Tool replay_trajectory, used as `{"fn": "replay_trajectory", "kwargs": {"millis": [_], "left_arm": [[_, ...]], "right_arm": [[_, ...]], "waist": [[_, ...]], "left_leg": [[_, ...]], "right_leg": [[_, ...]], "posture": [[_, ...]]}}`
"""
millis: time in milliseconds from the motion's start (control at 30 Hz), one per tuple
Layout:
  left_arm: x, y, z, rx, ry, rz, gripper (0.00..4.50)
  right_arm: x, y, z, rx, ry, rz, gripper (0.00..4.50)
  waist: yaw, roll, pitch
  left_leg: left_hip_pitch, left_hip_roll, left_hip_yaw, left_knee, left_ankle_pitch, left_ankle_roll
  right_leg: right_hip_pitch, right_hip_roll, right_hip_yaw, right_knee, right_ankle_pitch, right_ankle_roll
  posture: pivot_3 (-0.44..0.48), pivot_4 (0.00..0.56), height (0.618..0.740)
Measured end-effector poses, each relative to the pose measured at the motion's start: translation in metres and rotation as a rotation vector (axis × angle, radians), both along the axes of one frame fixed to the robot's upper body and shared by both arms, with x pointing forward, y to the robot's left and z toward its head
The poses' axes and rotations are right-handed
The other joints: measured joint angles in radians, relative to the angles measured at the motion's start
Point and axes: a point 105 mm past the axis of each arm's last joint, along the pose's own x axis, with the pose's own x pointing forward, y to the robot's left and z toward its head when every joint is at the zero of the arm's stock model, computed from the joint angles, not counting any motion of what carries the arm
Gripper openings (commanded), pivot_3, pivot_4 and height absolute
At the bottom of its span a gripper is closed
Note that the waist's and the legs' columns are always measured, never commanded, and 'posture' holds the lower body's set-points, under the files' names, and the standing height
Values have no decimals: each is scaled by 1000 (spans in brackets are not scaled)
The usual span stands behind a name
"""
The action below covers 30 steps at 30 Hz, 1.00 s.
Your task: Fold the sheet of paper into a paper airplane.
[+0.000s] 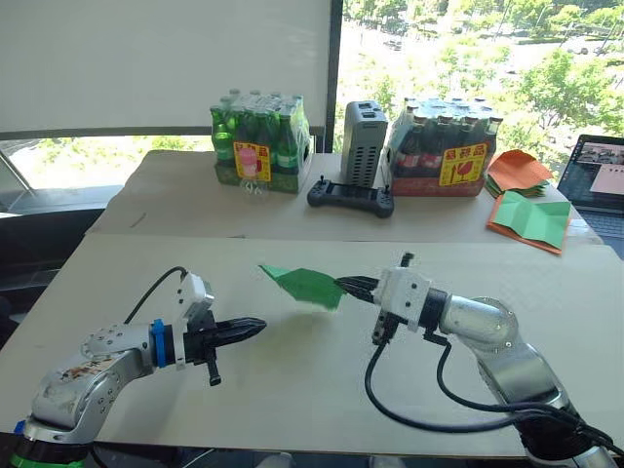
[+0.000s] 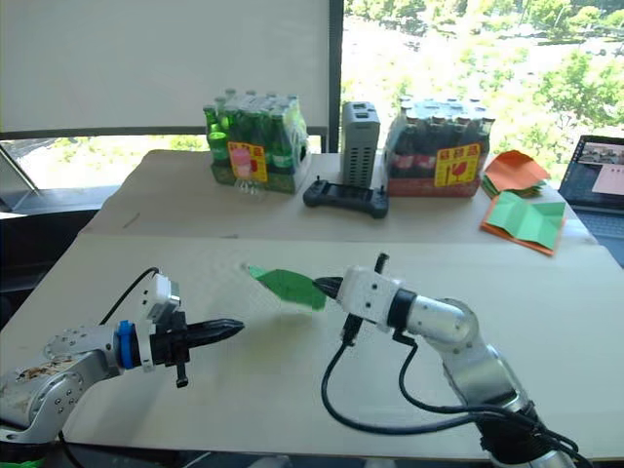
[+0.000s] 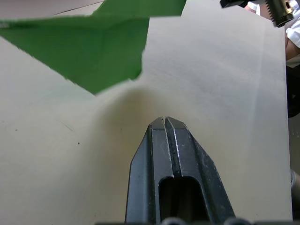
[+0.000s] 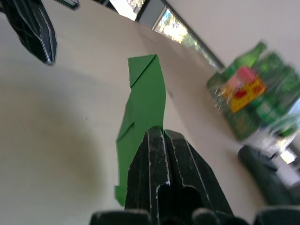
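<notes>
The sheet of paper (image 1: 304, 285) is bright green and folded into a narrow pointed wedge. It hangs above the pale table (image 1: 292, 390), its point toward the left. My right gripper (image 1: 349, 287) is shut on its right end, and the right wrist view shows the paper (image 4: 145, 103) running away from the closed fingertips (image 4: 157, 136). My left gripper (image 1: 255, 326) is shut and holds nothing; it sits lower and to the left of the paper, pointing right. In the left wrist view the paper (image 3: 98, 51) floats beyond the closed fingertips (image 3: 165, 123).
On the far table stand a pack of green bottles (image 1: 259, 143), a grey box (image 1: 363, 142), a black controller (image 1: 351, 198) and a pack of dark bottles (image 1: 441, 146). Orange papers (image 1: 517, 171), a green creased sheet edged with orange (image 1: 531, 220) and a laptop (image 1: 597, 180) lie at the far right.
</notes>
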Motion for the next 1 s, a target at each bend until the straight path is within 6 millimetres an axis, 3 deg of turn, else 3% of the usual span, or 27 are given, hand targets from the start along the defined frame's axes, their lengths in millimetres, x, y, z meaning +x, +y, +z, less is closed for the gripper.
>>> {"fn": "replay_trajectory", "kwargs": {"millis": [100,200,333,467,667,767,1000], "left_arm": [[0,0,0,-2,0,0,48],[-1,1,1,-8,18,0,48],[-4,1,2,-9,25,-19,48],[-4,2,2,-8,26,-18,48],[-5,2,3,-7,26,-24,0],[-3,3,2,-4,24,-21,0],[-1,-1,3,11,14,-39,0]], "right_arm": [[-11,2,-11,-90,-136,32,0],[-22,1,-46,-272,-263,66,0],[-25,0,-76,-367,-280,85,0],[-31,3,-86,-370,-255,109,0],[-40,4,-100,-344,-79,147,1833],[-38,6,-95,-293,21,140,2842],[-33,12,-54,-134,267,165,2842]], "waist": [[1,0,0],[2,0,0],[-4,-1,0],[-4,-1,0],[1,-2,1],[-1,-2,1],[2,-3,2]], "left_leg": [[0,-1,0,0,0,0],[1,-1,1,1,0,0],[0,0,4,1,1,-2],[0,0,4,1,1,-2],[0,0,4,1,1,-2],[0,1,4,1,1,-2],[-1,1,2,1,1,-2]], "right_leg": [[-1,0,0,1,0,0],[-1,1,1,2,0,0],[-4,1,4,8,-1,-2],[-5,1,5,11,-2,-3],[-5,1,5,11,-2,-3],[-5,1,5,11,-2,-3],[-4,1,3,9,-2,-3]], "posture": [[0,150,675],[0,150,675],[0,150,675],[0,150,675],[0,150,675],[0,150,675],[0,150,675]]}}
